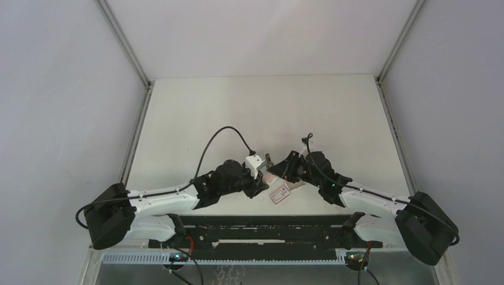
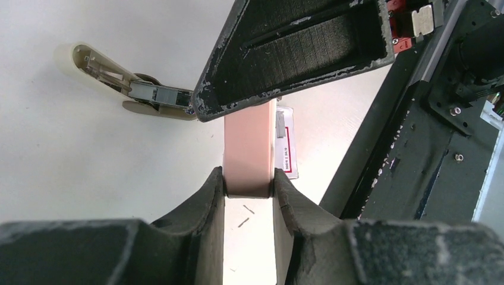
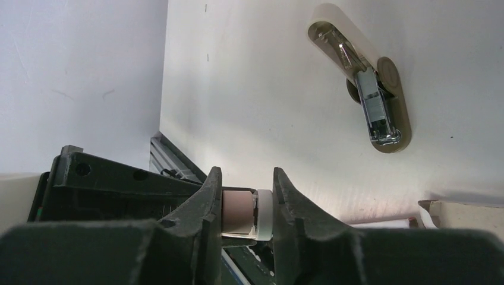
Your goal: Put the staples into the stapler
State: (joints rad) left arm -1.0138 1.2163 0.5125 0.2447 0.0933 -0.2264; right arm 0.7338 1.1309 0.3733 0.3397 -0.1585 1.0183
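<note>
Squeezing with left gripper [image 2: 249, 189] and right gripper [image 3: 247, 208] from opposite ends; facing the stapler [image 2: 148, 94], lying open just beyond and between both, long axis crosswise to the left, roughly along the right; sharing the pink tray [image 2: 249, 145], staples not showing clearly.

The right gripper [image 2: 249, 98] hides the tray's [image 2: 249, 154] far end and one end of the stapler [image 2: 148, 94].

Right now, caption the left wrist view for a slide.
Left pincer grips the pale pink tray while the stapler lies open on the table beyond.
</note>
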